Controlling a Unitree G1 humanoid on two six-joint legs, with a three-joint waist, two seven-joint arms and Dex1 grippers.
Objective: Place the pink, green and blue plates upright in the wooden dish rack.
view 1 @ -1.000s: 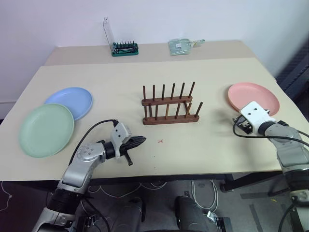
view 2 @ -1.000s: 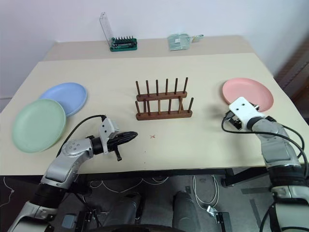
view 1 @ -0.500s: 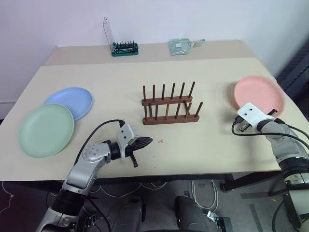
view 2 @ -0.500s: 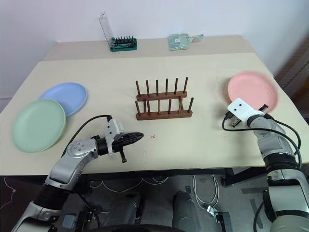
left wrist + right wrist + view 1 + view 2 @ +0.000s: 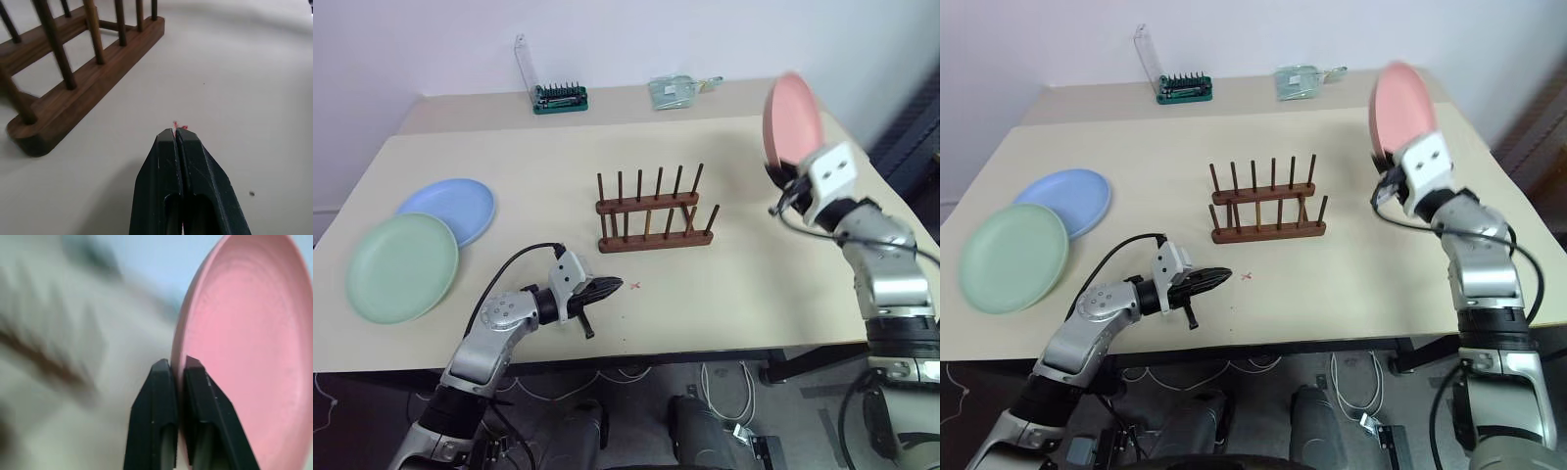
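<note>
My right gripper is shut on the rim of the pink plate, holding it up on edge in the air to the right of the wooden dish rack. The rack stands empty at the table's middle. The green plate lies flat at the left, with the blue plate just behind it and partly under its edge. My left gripper is shut and empty, low over the table in front of the rack's left end, its tip over a small red mark.
A green-based tool case with a clear lid and a clear packet sit at the table's far edge. The table's right edge runs close under my right arm.
My right gripper closed on the pink plate, lifted it off the table, swung it up and leftward, and tipped it on edge. The left arm shifted slightly to the right.
</note>
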